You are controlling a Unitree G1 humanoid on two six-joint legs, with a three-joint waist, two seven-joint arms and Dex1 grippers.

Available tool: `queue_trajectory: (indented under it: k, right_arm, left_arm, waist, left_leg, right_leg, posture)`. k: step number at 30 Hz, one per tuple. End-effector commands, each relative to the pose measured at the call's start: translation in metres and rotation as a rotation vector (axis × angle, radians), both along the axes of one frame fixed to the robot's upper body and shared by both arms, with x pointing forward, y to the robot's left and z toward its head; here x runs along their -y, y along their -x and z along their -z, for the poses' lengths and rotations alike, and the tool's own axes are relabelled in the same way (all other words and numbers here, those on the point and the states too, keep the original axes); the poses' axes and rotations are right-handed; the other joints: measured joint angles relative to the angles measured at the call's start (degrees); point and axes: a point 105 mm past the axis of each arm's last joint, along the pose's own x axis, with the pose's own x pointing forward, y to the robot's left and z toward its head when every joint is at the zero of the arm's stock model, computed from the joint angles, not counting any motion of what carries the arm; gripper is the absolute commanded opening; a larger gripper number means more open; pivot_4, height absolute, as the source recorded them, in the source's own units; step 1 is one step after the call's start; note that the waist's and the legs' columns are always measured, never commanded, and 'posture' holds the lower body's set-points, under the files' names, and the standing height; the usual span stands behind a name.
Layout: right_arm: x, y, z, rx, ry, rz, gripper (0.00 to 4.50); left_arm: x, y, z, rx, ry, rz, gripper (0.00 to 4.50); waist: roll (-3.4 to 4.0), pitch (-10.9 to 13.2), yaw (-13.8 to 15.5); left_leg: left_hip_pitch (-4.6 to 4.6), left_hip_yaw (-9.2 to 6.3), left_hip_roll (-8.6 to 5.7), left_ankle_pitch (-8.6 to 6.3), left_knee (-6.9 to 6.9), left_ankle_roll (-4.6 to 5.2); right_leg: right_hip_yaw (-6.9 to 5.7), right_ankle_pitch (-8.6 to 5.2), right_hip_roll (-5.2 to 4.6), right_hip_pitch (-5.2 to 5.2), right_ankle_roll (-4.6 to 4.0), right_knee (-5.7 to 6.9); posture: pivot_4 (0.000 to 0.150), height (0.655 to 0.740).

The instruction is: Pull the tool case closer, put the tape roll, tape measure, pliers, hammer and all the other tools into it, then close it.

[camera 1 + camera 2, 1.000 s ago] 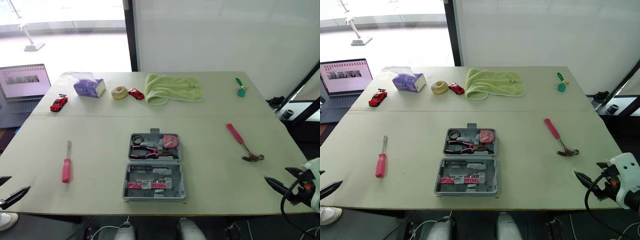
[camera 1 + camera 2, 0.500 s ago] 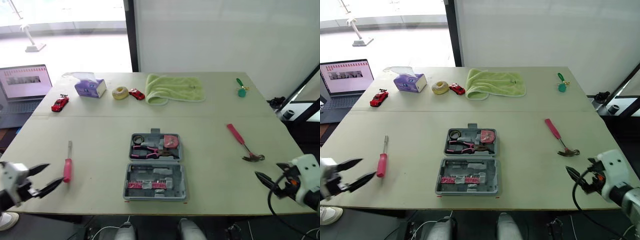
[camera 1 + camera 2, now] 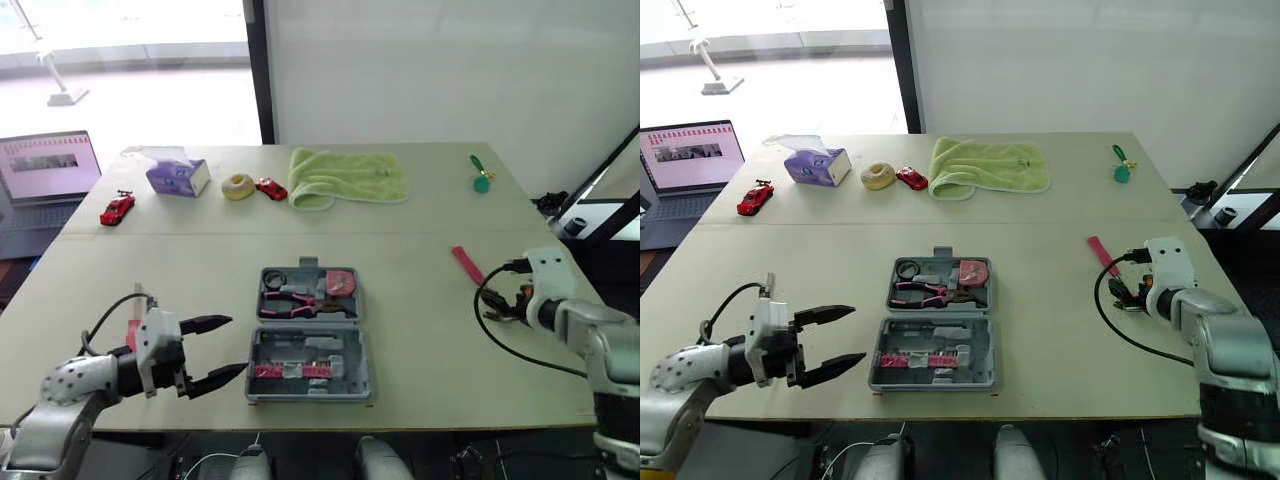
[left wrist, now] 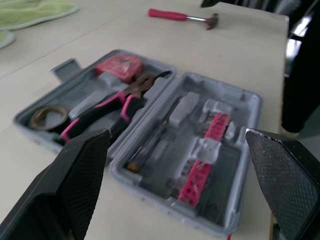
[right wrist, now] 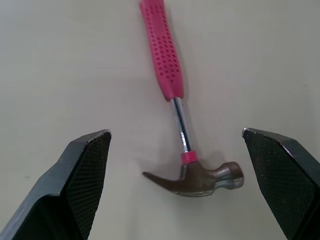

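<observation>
Hammer (image 3: pixel 463 262): head views show most of the pink handle and a bit of the claw, the rest sits behind right gripper (image 3: pixel 505 302). Right wrist view cuts the handle at the frame edge. Screwdriver (image 3: pixel 770 284) mostly behind left gripper (image 3: pixel 855 334), shaft tip visible. Laptop (image 3: pixel 45 170) cut by frame edge. Bits in case (image 3: pixel 308 352) near half: too small to identify. Same for green item (image 3: pixel 481 178) at worktop (image 3: pixel 420 340) far right.
</observation>
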Motion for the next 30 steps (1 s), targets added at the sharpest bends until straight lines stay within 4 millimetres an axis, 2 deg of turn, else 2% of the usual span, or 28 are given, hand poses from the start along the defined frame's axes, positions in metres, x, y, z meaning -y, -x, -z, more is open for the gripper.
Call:
queue_trajectory:
  k: [1,6,10,11,13,18,20,26,28,30]
  right_arm:
    - [0.011,-0.013,0.000,-0.029,0.027,0.021,4.44]
    - [0.016,-0.026,0.011,-0.112,0.034,0.012,4.44]
    - [0.011,-0.032,0.021,-0.160,0.004,-0.004,4.44]
    - [0.011,-0.032,0.025,-0.174,0.004,-0.004,4.22]
    - [0.012,-0.032,0.027,-0.184,0.010,-0.005,3.57]
    - [0.013,-0.034,0.029,-0.189,0.005,-0.001,0.95]
    - [0.012,-0.035,0.030,-0.190,0.000,-0.006,0.03]
    - [0.010,-0.033,0.023,-0.172,0.005,-0.024,0.03]
    - [0.004,-0.032,0.012,-0.135,-0.018,-0.039,0.03]
    - [-0.012,-0.022,-0.014,-0.077,-0.054,-0.067,0.03]
  left_arm:
    - [0.009,0.011,-0.002,0.012,-0.004,0.060,4.50]
    - [0.013,0.015,-0.004,0.027,-0.005,0.074,4.50]
    - [0.012,0.016,-0.006,0.040,-0.011,0.052,4.50]
    - [0.012,0.017,-0.007,0.045,-0.016,0.048,4.50]
    - [0.012,0.018,-0.010,0.049,-0.019,0.045,4.50]
    - [0.014,0.016,-0.013,0.055,-0.019,0.032,4.50]
    - [0.018,0.015,-0.017,0.056,-0.014,0.034,4.50]
    - [0.017,0.012,-0.017,0.055,-0.023,0.033,4.50]
    - [0.015,0.011,-0.017,0.059,-0.020,0.033,4.50]
    - [0.007,0.008,-0.016,0.063,-0.028,0.036,4.50]
  waist:
    - [0.02,0.0,-0.1]
    - [0.05,0.0,-0.2]
    - [0.05,0.0,0.0]
    - [0.05,0.0,0.0]
    - [0.05,0.0,0.0]
    - [0.05,0.0,0.1]
    - [0.05,0.0,0.1]
    - [0.06,0.0,0.0]
    - [0.08,0.0,0.1]
    - [0.24,0.1,0.2]
  left_leg:
    - [0.00,0.00,0.00,-0.02,0.00,0.04]
    - [-0.01,0.00,0.00,-0.03,0.02,0.06]
    - [-0.01,0.01,0.00,-0.03,0.06,0.06]
    - [-0.01,0.01,0.00,-0.03,0.06,0.06]
    - [-0.01,0.01,0.00,-0.03,0.06,0.06]
    - [-0.01,0.01,-0.01,-0.03,0.09,0.06]
    - [-0.01,0.01,-0.01,-0.03,0.10,0.06]
    - [-0.01,0.01,0.00,-0.03,0.10,0.06]
    - [-0.01,0.00,0.00,-0.03,0.09,0.06]
    - [-0.01,0.00,0.00,-0.03,0.05,0.06]
  right_leg:
    - [0.00,0.00,0.00,-0.01,0.01,0.00]
    - [0.00,0.01,0.00,-0.02,0.02,0.00]
    - [0.00,0.01,0.00,-0.01,0.01,0.00]
    - [0.00,0.01,0.00,-0.01,0.01,0.00]
    - [0.00,0.01,0.01,0.00,0.02,0.00]
    - [0.00,0.01,0.00,0.02,0.02,0.00]
    - [0.00,0.01,0.00,0.03,0.02,0.00]
    - [0.00,0.02,0.01,0.03,0.03,0.00]
    - [0.00,0.02,0.01,0.02,0.04,0.00]
    - [-0.01,0.02,0.01,0.00,0.04,0.01]
  posture:
    - [0.150,0.7400]
    - [0.150,0.7400]
    - [0.150,0.7400]
    - [0.150,0.7400]
    - [0.150,0.7400]
    - [0.150,0.7400]
    - [0.150,0.7400]
    - [0.150,0.7400]
    - [0.150,0.7400]
    - [0.150,0.7400]
